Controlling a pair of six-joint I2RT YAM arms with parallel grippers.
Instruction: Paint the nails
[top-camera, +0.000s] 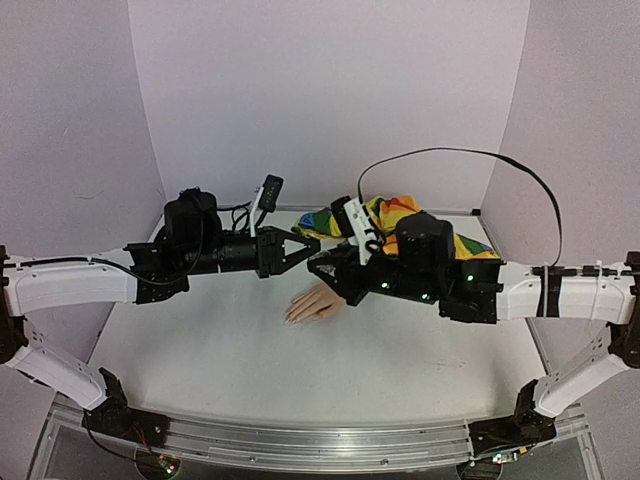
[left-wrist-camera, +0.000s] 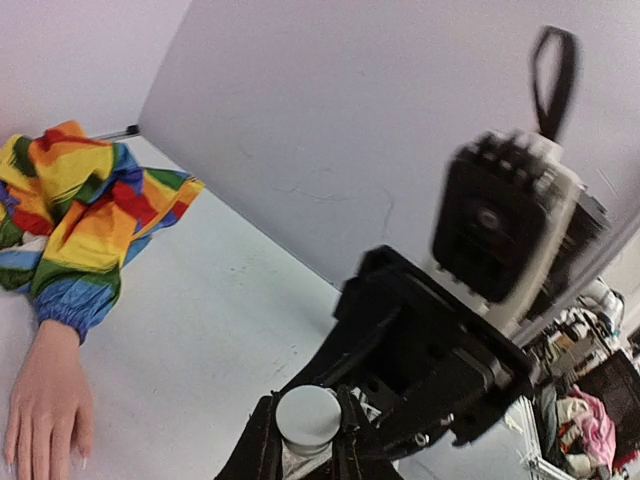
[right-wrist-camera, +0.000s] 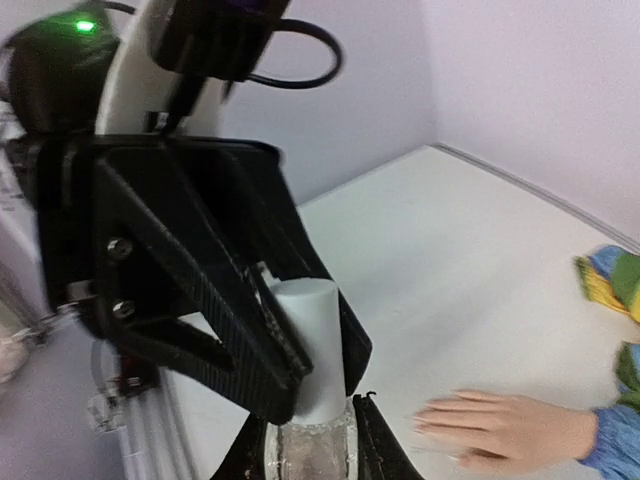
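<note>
The peach mannequin hand (top-camera: 315, 305) lies palm down on the table, with its rainbow sleeve (top-camera: 400, 215) running off behind it. Its nails can be made out in the left wrist view. The two grippers meet just above and behind the hand. My right gripper (top-camera: 322, 266) is shut on the body of a small clear bottle (right-wrist-camera: 310, 455). My left gripper (top-camera: 306, 247) is shut on the bottle's white cap (right-wrist-camera: 312, 340), which also shows in the left wrist view (left-wrist-camera: 308, 415). The hand shows at the lower left of the left wrist view (left-wrist-camera: 45, 400) and, blurred, at the lower right of the right wrist view (right-wrist-camera: 510, 430).
White walls (top-camera: 330, 90) close the table on the back and both sides. The rainbow sleeve (left-wrist-camera: 80, 210) is bunched at the back near the rear wall. A black cable (top-camera: 520, 170) loops above the right arm.
</note>
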